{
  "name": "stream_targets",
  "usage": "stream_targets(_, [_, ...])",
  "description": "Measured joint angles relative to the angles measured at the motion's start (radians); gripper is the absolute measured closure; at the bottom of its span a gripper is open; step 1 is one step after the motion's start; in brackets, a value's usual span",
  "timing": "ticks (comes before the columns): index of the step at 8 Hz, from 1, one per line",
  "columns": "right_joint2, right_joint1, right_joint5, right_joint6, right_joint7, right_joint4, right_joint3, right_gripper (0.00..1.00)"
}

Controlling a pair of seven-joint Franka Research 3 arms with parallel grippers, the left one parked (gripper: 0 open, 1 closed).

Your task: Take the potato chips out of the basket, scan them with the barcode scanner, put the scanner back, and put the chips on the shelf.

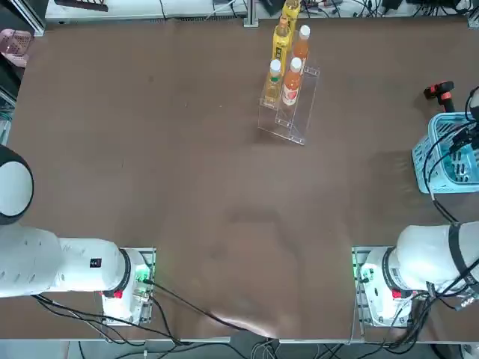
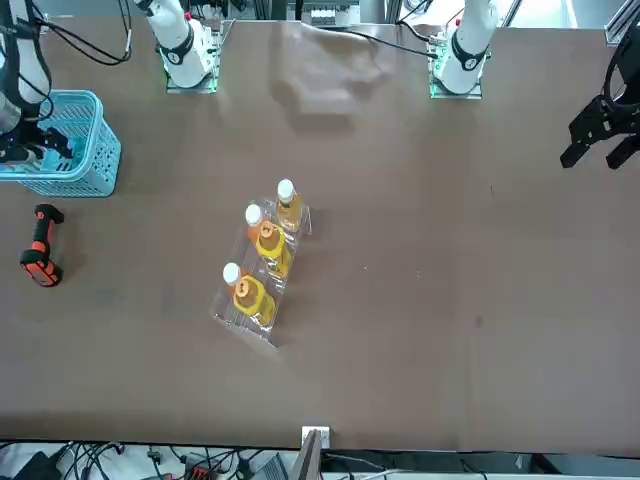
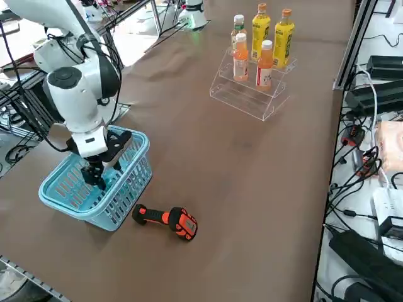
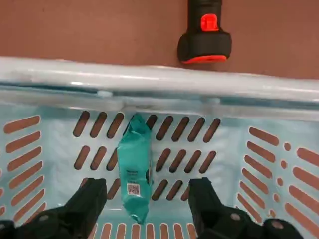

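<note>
Right gripper (image 3: 106,176), inside the basket (image 3: 97,179) near the tabletop's right edge: fingertips in plain view from the side. Barcode scanner (image 4: 205,32): cut off by the wrist view's edge.

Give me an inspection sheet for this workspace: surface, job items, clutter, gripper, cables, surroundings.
Surface: brown tabletop, glare near the arm bases.
Job items: chips packet inside the blue basket; scanner lying on the table beside it; clear shelf holding bottles.
Clutter: nothing seen loose on the tabletop.
Gripper: right gripper open over the basket, fingers either side of the packet, not gripping.
Cables: black cables around the arm bases and along the right arm.
Surroundings: equipment and wiring beyond the table's far edge; no person seen.
</note>
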Motion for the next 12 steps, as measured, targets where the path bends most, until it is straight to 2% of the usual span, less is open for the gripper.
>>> stream_targets(4, [0.054,0.014,0.021,0.0,0.0,0.0,0.001,0.0])
stream_targets(7, [0.064,0.009,0.021,0.0,0.0,-0.011,-0.001,0.0])
stream_targets(12, [0.09,-0.013,0.021,0.07,-0.003,-0.053,-0.003,0.0])
